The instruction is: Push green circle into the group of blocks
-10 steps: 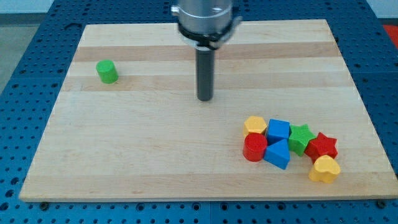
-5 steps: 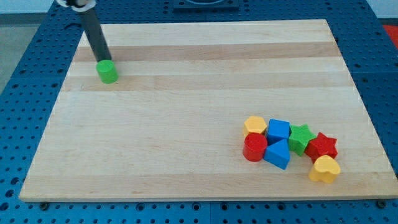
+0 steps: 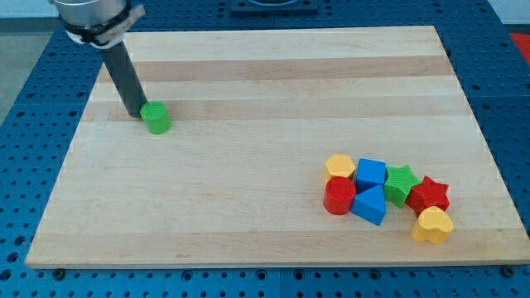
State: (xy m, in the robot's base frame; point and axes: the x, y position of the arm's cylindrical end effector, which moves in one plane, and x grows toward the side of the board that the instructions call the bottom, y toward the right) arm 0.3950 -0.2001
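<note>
The green circle (image 3: pixel 156 117) lies on the wooden board (image 3: pixel 248 182) at the view's upper left. My tip (image 3: pixel 134 112) is down on the board, touching the circle's upper-left side. The group sits at the view's lower right: a yellow block (image 3: pixel 339 165), a red cylinder (image 3: pixel 338 197), a blue cube (image 3: pixel 371 173), a blue triangle (image 3: pixel 369 204), a green star (image 3: pixel 401 184), a red star (image 3: pixel 430 194) and a yellow heart (image 3: pixel 433 224).
The board rests on a blue perforated table (image 3: pixel 33 74). The arm's grey wrist (image 3: pixel 91 16) hangs over the board's top-left corner.
My tip swung from the board's middle to the top left, moved in behind the green circle and has pushed it a short way to the right and downward.
</note>
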